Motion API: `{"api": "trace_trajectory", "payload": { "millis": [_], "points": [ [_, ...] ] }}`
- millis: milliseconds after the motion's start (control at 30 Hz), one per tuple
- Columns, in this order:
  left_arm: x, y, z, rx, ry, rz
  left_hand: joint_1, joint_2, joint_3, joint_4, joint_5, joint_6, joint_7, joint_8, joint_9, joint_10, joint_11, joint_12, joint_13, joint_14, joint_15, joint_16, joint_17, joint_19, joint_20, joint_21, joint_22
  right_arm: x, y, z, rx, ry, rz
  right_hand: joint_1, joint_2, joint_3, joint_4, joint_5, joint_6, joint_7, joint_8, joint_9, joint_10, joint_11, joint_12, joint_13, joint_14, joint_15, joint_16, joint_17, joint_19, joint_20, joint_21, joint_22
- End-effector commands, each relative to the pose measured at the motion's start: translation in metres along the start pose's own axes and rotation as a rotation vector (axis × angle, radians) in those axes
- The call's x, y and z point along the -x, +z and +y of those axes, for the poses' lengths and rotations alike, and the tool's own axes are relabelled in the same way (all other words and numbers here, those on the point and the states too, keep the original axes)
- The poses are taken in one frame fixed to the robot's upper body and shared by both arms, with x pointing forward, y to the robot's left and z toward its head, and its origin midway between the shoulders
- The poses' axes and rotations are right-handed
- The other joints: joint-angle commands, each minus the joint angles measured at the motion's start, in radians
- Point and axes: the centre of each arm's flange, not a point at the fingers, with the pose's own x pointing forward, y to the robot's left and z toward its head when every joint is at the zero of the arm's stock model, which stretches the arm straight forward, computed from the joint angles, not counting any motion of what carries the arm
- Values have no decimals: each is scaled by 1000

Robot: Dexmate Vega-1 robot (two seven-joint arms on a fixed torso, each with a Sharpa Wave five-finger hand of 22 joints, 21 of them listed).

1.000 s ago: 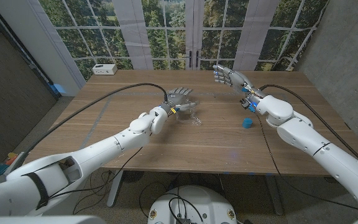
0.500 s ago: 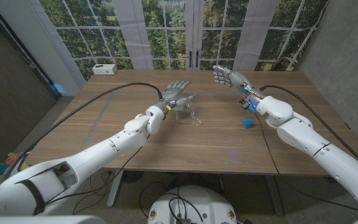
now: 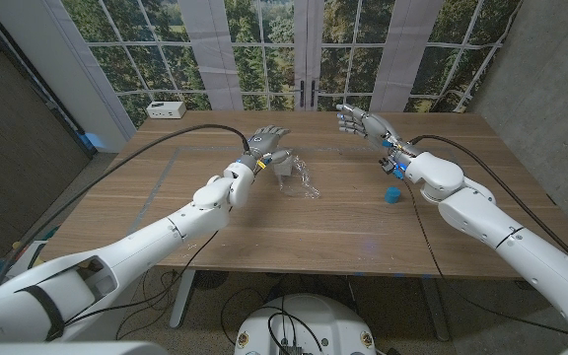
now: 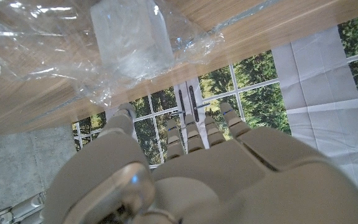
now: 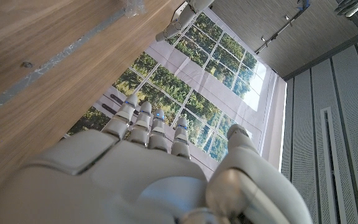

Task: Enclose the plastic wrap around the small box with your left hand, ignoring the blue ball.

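The small box (image 4: 131, 38) is hard to make out in the head view, where it is a pale blur under the crumpled plastic wrap (image 3: 302, 181) near the middle of the wooden table (image 3: 264, 222). The left wrist view shows it better: a whitish, translucent block sitting on the clear film (image 4: 36, 43), which spreads in wrinkles around it on the wood. Whether the film covers the box's top or only lies beneath it cannot be told.

The left hand (image 3: 267, 143) is raised just beyond the wrap on its far left side, with the fingers (image 3: 272, 132) straight and spread and nothing in them. In the head view the hand seems to be clear of the film, though the glare on the plastic makes the edge uncertain. From the left wrist camera the hand's palm side shows, and the fingertips (image 4: 194, 121) point past the box toward the windows without touching it.

The blue ball (image 3: 393, 194) lies on the table to the right, well apart from the wrap and close beside the right forearm. The right hand (image 3: 360, 121) hovers above the far part of the table, fingers extended and loosely apart, holding nothing; the right wrist view shows its palm side with the fingers (image 5: 148, 127) reaching out over bare wood. A small white device (image 3: 167, 109) sits at the table's far left corner.
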Motion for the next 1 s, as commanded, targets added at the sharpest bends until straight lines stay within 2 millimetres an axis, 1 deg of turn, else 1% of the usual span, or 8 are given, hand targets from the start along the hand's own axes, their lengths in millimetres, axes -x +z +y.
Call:
{"api": "trace_trajectory", "payload": {
  "millis": [33,100,200,367,633,700,833,1000],
  "points": [
    [-6,-10,30,-152,-18,33,29,-9,8,-17,3,22,6,8,2,11,-9,2,5,8,5,-5,3,14,3,5,0,0,1,2,-6,4,-4,-7,-4,2,1,4,8,1,0,3,6,-4,-1,0,6,2,-4,2,11,1,6,3],
    [-7,-16,36,-140,-27,29,35,-12,10,-20,3,24,5,8,2,10,-11,0,5,6,6,-6,3,18,4,5,0,-1,1,2,1,10,-2,-7,-3,2,2,4,8,1,0,3,6,-4,-1,0,5,3,-4,2,11,0,6,3],
    [-7,-17,42,-190,-27,32,56,-26,14,-24,-2,50,11,12,2,20,-7,-1,6,14,6,-7,3,33,-4,7,0,0,1,2,1,9,-3,-8,-3,2,3,4,9,-1,0,3,5,-5,-1,0,4,2,-4,2,11,-1,6,3],
    [-11,-22,51,-225,-62,51,64,-36,13,-24,-5,62,9,13,2,30,-8,0,6,19,5,-7,3,40,0,8,0,0,2,2,2,11,-2,-8,-2,2,3,4,10,-1,0,3,6,-6,-2,0,3,0,-5,3,10,-3,5,3],
    [-26,-31,61,-289,-151,57,70,-46,11,-21,-10,67,3,10,2,34,-10,-1,6,23,4,-7,3,43,1,7,0,-1,3,4,1,12,-7,-8,-1,2,3,4,10,0,0,3,5,-6,-2,0,4,1,-5,3,10,-2,5,3],
    [-32,-32,64,-275,-207,57,71,-48,10,-20,-11,69,2,9,2,34,-9,-2,6,23,4,-8,3,43,1,6,0,-1,3,4,0,13,-5,-8,-1,2,4,4,10,-1,0,3,5,-4,-2,0,4,1,-5,3,10,-4,5,3],
    [-36,-34,68,-345,-197,65,77,-54,9,-18,-14,87,2,12,2,47,-15,0,6,21,4,-10,3,40,4,3,0,-1,3,4,4,14,-5,-8,-2,2,4,4,10,0,0,3,7,-5,-2,0,4,2,-6,3,11,-1,5,3],
    [-44,-37,72,-348,-239,55,86,-60,8,-17,-18,117,-8,17,2,55,-14,0,6,22,5,-11,3,37,11,-1,0,-3,4,4,5,14,-4,-8,-2,2,4,4,10,1,0,3,7,-5,-3,0,4,1,-6,3,10,-2,5,3]
  ]
}}
